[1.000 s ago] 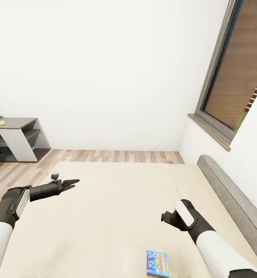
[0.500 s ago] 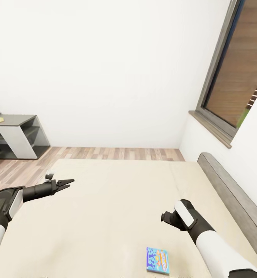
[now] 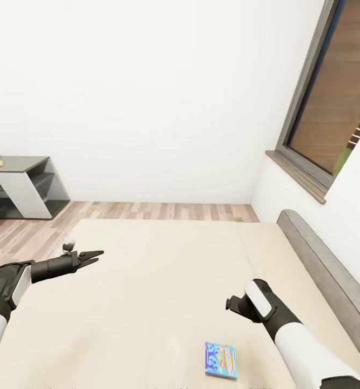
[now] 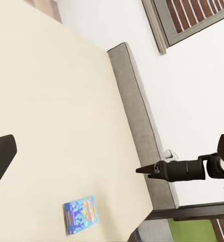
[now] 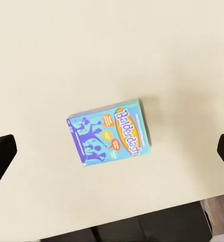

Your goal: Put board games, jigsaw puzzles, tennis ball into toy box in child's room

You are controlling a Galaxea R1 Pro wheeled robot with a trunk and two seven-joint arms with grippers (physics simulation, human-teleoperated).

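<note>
- Board game (image 3: 221, 360) in blue sits flat on the beige bed (image 3: 164, 281), near the close edge, and it shows higher in the head view than a second ago, so the camera is tipping down or the robot edging in
- That reads to me as an approach: the robot is lining up on this box, nothing lifted yet
- Left hand (image 3: 93, 255) hangs out over the mattress, a touch lower and further left than a second back, fingers spread wide open and carrying nothing
- Right hand (image 3: 235, 306) hovers above the box, just beyond it; from the head view I cannot tell how wide it stands
- Right wrist view settles it: dark fingertips (image 5: 2, 151) sit at opposite edges of that picture, so the hand is spread wide with nothing in it, and the box's orange lettering shows between them
- Left wrist view gives the grey headboard (image 4: 137, 116) along the mattress, with the box small beside it
- Tabletop (image 3: 15, 162) waits well apart at the far wall, a small yellow item on it
</note>
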